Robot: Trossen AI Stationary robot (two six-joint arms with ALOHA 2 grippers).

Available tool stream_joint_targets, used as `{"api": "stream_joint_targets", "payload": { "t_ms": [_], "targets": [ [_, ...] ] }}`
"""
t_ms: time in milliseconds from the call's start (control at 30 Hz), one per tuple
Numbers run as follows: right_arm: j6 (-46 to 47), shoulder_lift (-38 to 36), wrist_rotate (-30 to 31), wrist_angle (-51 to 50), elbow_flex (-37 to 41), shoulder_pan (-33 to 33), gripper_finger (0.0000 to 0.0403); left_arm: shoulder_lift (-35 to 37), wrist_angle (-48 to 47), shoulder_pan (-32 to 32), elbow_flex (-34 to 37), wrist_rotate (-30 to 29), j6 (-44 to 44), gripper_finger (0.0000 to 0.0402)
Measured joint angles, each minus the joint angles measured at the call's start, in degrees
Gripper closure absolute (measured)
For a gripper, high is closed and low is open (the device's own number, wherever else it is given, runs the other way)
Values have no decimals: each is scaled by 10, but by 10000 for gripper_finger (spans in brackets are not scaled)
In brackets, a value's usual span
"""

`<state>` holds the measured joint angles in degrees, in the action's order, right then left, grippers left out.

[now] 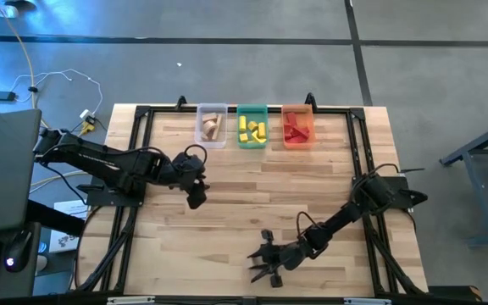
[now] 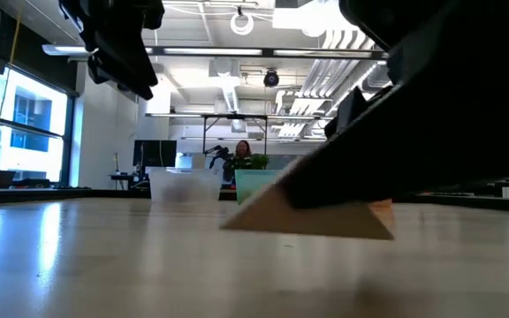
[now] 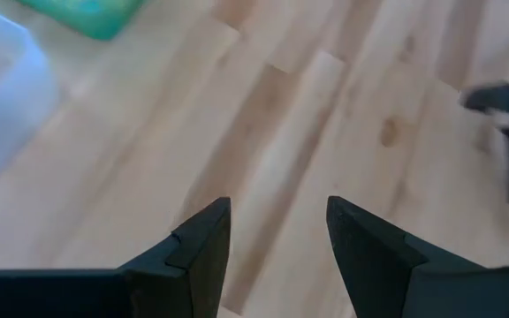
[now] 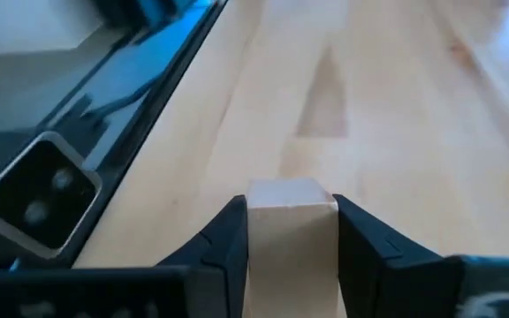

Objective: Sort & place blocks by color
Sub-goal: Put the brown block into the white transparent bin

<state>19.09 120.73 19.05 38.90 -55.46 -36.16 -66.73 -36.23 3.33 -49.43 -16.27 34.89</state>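
**Tan block in the right jaws, near edge of the desk — risks from here**

Right gripper is low at the near edge of the desk, well apart from the bins. Right wrist view: jaws clamped on a plain tan block, one finger on each side face, the block's front end sticking out past the tips. Low view shows a tan wedge-shaped piece on the wood under a dark mass; I take it for the same block, still touching or just off the surface, can't tell which.

Left gripper hangs over the middle-left of the desk, jaws apart and empty, bare planks between them.

Bins sit in a row at the far edge: clear bin with tan pieces, green bin with yellow ones, orange bin with red ones. No other loose blocks visible on the desk from above.

What I'd watch:
- Grip is on smooth wood with a sloped shape. If the faces under the fingers aren't parallel, the block may squirt forward on the lift.
- Lifting too shallow could drag the block's edge on the planks and twist it in the jaws.
- The clear bin is the farthest of the three from this arm, and the path crosses toward the left arm; collision risk if I don't keep that arm clear.
- Release too far to the side and tan lands in the green bin next door.
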Motion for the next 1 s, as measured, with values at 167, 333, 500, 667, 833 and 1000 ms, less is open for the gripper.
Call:
{"api": "stream_joint_targets", "payload": {
  "t_ms": [167,333,500,667,833,1000],
  "targets": [
    [-1,0,22,47,0,30,301,14,0,-13,1,58,-36,228],
    [-20,0,23,65,0,71,301,41,-1,-27,1,77,-70,228],
    [-21,0,20,100,0,128,298,78,9,-41,10,85,-99,228],
    [-28,0,13,132,-9,193,296,134,63,-50,81,85,-100,230],
    [-78,0,-51,97,-63,259,295,204,110,-59,155,83,-100,233],
    [-138,0,-56,-27,-151,322,294,270,159,-68,214,86,-117,233]
  ]
}}
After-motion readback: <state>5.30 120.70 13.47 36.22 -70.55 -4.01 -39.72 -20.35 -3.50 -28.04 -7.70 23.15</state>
